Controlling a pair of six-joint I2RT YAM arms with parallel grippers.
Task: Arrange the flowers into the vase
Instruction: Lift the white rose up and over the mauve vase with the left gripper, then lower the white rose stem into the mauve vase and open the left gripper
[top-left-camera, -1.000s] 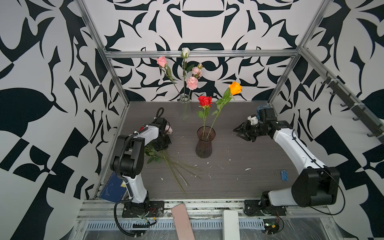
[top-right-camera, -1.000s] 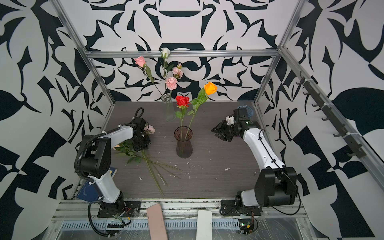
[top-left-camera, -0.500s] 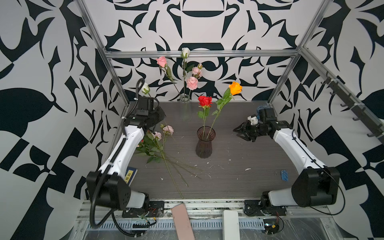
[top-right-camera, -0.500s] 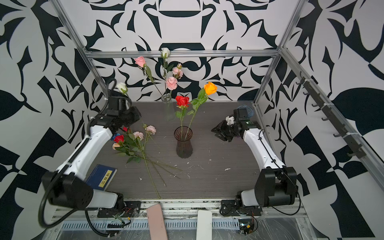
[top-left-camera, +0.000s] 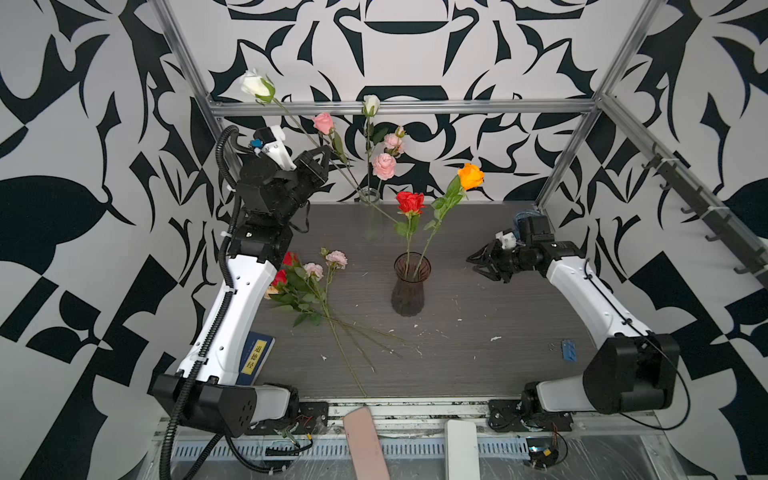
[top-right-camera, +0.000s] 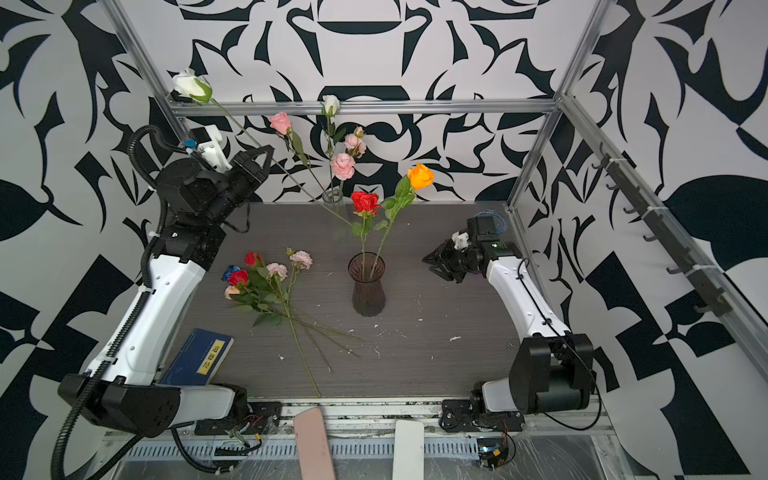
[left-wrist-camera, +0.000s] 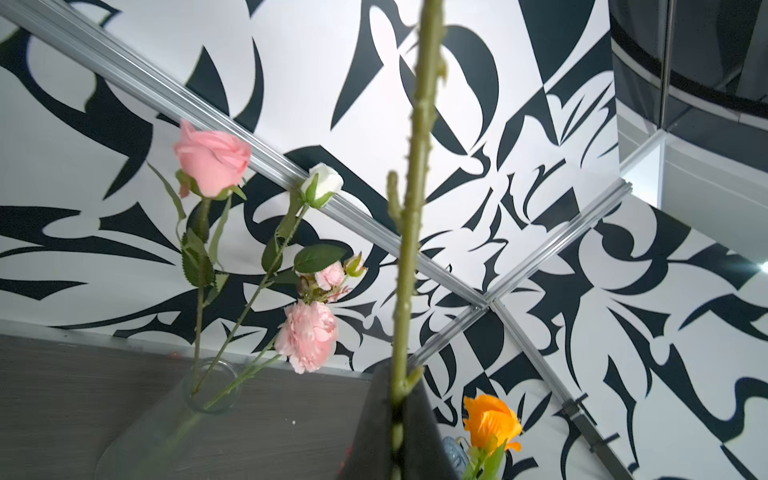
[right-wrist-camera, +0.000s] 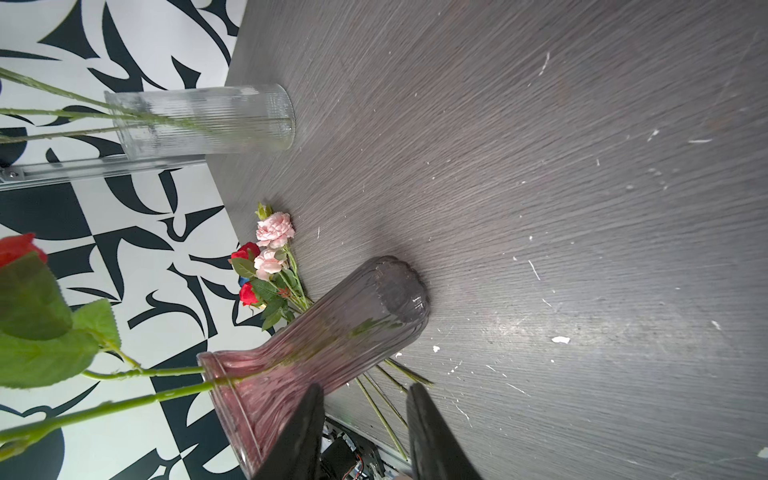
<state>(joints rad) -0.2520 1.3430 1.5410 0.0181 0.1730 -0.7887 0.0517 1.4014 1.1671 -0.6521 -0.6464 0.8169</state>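
A dark purple vase (top-left-camera: 409, 286) (top-right-camera: 368, 286) (right-wrist-camera: 332, 340) stands mid-table and holds a red rose (top-left-camera: 410, 202) and an orange rose (top-left-camera: 471, 176). More flowers (top-left-camera: 307, 282) lie in a loose bunch on the table to its left. My left gripper (top-left-camera: 321, 154) (left-wrist-camera: 397, 399) is raised at the back left. It is shut on the green stem (left-wrist-camera: 409, 249) of a white rose (top-left-camera: 254, 85), whose bloom points up and left. My right gripper (top-left-camera: 473, 264) (right-wrist-camera: 363, 419) hangs open and empty just right of the purple vase.
A clear glass vase (top-left-camera: 371, 216) with pink and white flowers stands at the back wall. A blue book (top-left-camera: 255, 355) lies by the left arm, and a blue clip (top-left-camera: 568, 350) at the right. Pink (top-left-camera: 365, 442) and white (top-left-camera: 461, 449) paddles sit at the front edge.
My left arm has risen from the bunch on the table, carrying the white rose up and toward the back left. The right arm has hardly moved.
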